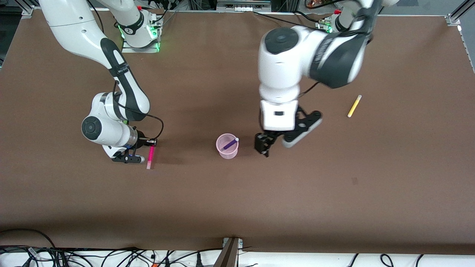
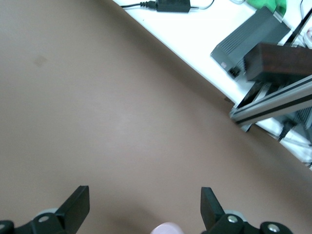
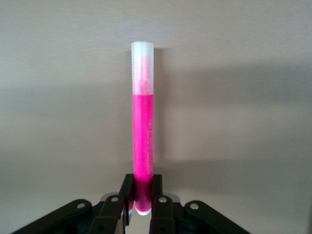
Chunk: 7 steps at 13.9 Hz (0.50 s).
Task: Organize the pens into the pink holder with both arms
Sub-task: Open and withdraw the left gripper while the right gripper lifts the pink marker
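- The right gripper's fingers [image 3: 127, 192] are pinched tight on the tail end of the magenta pen [image 3: 143, 131]; its pale capped end points straight away from the wrist, so nearly the whole body sticks out past the tips.
- In the front view the right gripper [image 1: 148, 142] sits low over the table toward the right arm's end, with the pen [image 1: 150, 157] running from the fingers toward the front camera (whether its cap end touches the surface I cannot tell).
- The left gripper's fingers [image 2: 75, 207] stand fully apart with nothing between them; only bare table shows in the gap, and a sliver of pink rim [image 2: 167, 227] peeks in at the frame edge.
- The left gripper [image 1: 262, 145] hangs high above the level of the pink holder [image 1: 227, 147], on the side toward the left arm's end.
- The holder already has the dark purple pen [image 1: 230, 144] leaning in it, pale end at the rim.
- The yellow pen [image 1: 354, 106] lies well apart, toward the left arm's end, farther from the front camera than the holder. No green pen is visible.
- Step in hand, as I judge it: carry the magenta pen to the holder. With so short a grip the pen could swing, so lift gently, tip it near upright, and release over the open part of the cup, clear of the purple pen.
- The cup looks light; a nudge to the rim could tip it.
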Each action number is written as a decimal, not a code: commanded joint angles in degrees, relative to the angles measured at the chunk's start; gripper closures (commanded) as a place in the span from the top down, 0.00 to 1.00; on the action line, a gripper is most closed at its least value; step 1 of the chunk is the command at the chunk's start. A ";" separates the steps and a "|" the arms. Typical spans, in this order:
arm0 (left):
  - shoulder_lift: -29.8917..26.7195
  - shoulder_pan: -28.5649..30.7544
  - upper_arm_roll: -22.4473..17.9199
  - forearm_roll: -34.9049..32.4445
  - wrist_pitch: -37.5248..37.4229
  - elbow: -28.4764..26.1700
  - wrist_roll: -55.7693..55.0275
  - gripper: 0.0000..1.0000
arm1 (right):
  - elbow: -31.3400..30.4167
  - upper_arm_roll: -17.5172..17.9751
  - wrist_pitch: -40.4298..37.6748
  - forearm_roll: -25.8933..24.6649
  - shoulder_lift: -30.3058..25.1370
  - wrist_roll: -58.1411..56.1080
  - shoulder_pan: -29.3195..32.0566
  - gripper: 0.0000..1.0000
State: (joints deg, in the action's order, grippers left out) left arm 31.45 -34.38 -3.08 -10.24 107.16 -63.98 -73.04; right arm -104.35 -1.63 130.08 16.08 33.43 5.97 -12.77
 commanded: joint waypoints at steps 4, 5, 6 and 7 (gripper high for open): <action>-10.78 11.25 0.71 10.14 -11.08 -6.84 30.28 1.00 | 10.56 0.22 -14.91 5.08 -0.47 15.36 -3.49 0.16; -12.18 13.27 0.71 11.20 -11.61 -8.08 34.42 1.00 | 12.57 0.23 -17.64 8.76 -0.47 17.12 -3.66 0.16; -13.16 14.85 0.71 11.55 -12.58 -8.96 38.29 1.00 | 14.25 0.23 -20.28 11.14 -0.56 19.06 -4.19 0.16; -13.95 16.52 0.71 11.64 -13.46 -9.84 42.42 1.00 | 16.35 0.31 -21.78 12.82 -0.56 22.64 -5.15 0.16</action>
State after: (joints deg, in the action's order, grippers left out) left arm 21.66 -20.61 -3.08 -0.19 94.57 -68.61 -38.28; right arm -91.90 -1.26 112.61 25.36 33.09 23.38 -16.91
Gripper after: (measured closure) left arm 0.000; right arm 0.819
